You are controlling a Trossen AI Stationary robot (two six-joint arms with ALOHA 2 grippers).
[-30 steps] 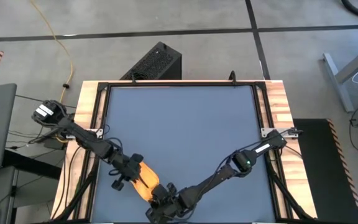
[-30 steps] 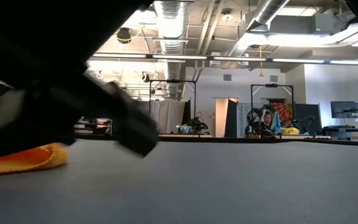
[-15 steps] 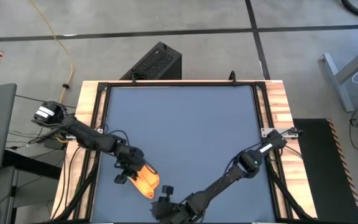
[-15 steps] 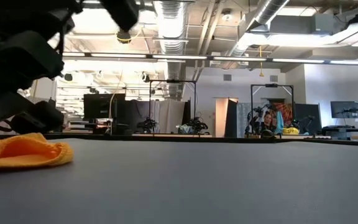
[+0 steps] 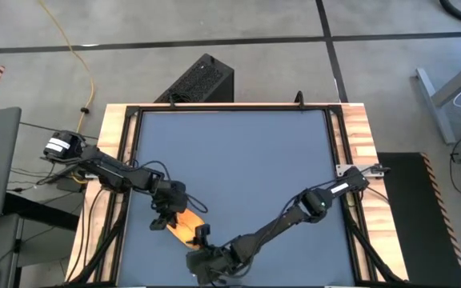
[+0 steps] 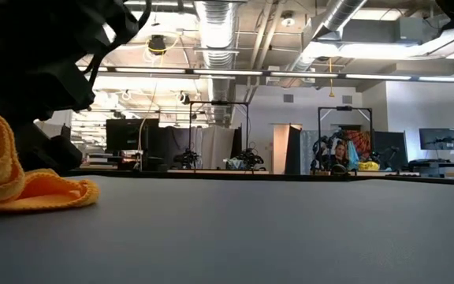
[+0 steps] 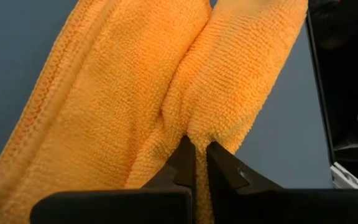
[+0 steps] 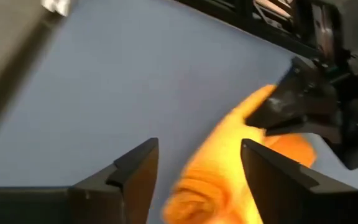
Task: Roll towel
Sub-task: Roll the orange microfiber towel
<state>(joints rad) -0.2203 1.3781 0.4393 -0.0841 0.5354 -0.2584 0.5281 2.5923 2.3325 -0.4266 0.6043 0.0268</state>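
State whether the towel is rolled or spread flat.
Partly rolled: the towel shows a coil at one end, a flat tail still lying on the table.

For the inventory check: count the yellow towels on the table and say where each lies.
1: the towel, partly rolled, lies near the table's front left, pinched by the left gripper; the open right gripper is beside it. None seems hidden.

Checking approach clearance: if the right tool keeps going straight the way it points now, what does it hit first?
Probably the towel: it lies straight ahead of the open right tool. The left tool, shut on the towel's far part, sits just beyond. Depth is unclear.
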